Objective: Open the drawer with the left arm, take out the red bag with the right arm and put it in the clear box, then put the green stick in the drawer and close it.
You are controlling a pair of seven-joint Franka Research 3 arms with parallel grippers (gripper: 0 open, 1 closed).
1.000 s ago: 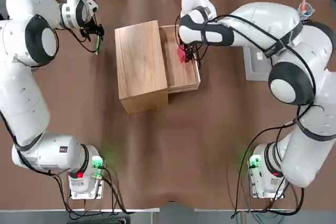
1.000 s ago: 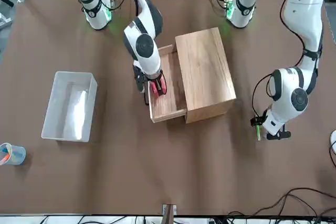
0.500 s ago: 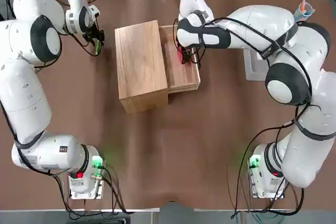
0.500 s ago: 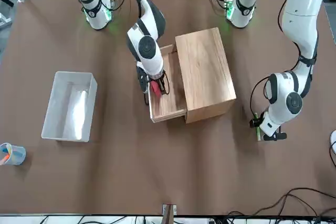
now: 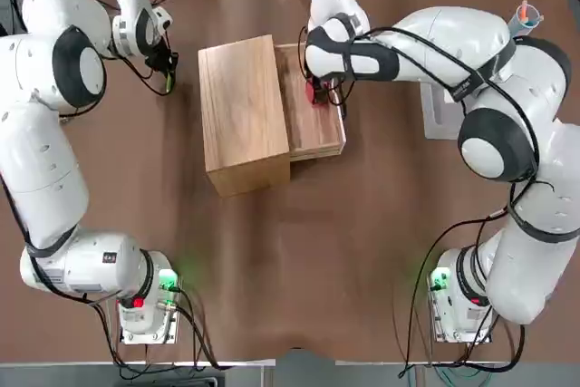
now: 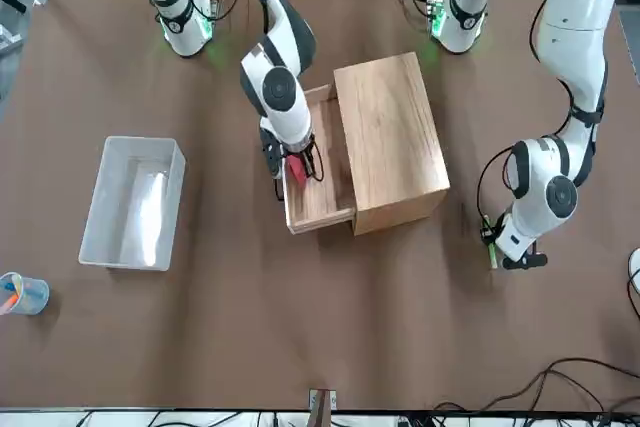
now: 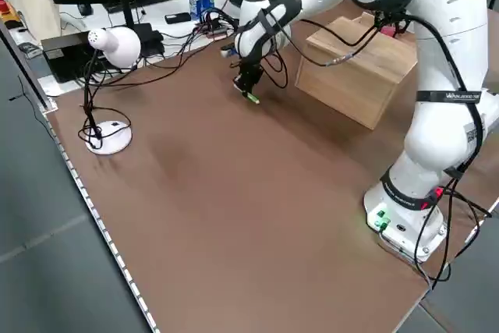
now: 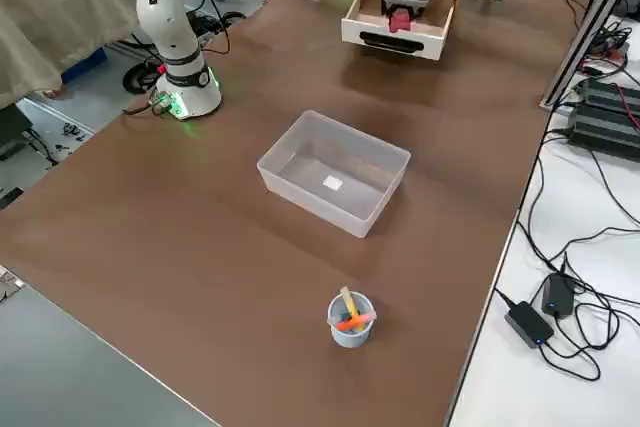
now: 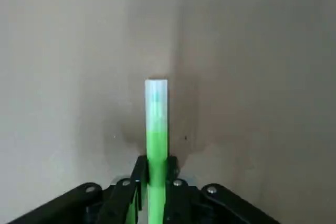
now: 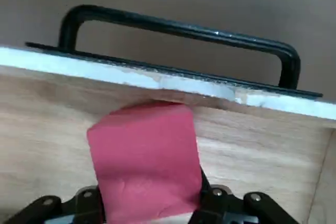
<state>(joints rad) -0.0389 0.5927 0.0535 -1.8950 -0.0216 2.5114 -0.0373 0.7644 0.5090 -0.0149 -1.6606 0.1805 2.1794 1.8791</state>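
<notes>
Red squarish bag (image 10: 144, 156) clamped within the open light-wood drawer (image 6: 322, 202)

Inside the drawer, the bag is gripped between the fingers of the right gripper (image 10: 152, 192). On the drawer's handle side, well apart, the clear rectangular plastic box (image 6: 130, 209) is seen. Off the drawer's opposite side, the thin bright green stick (image 9: 156, 148) is pinched by the left gripper (image 9: 157, 162).
</notes>
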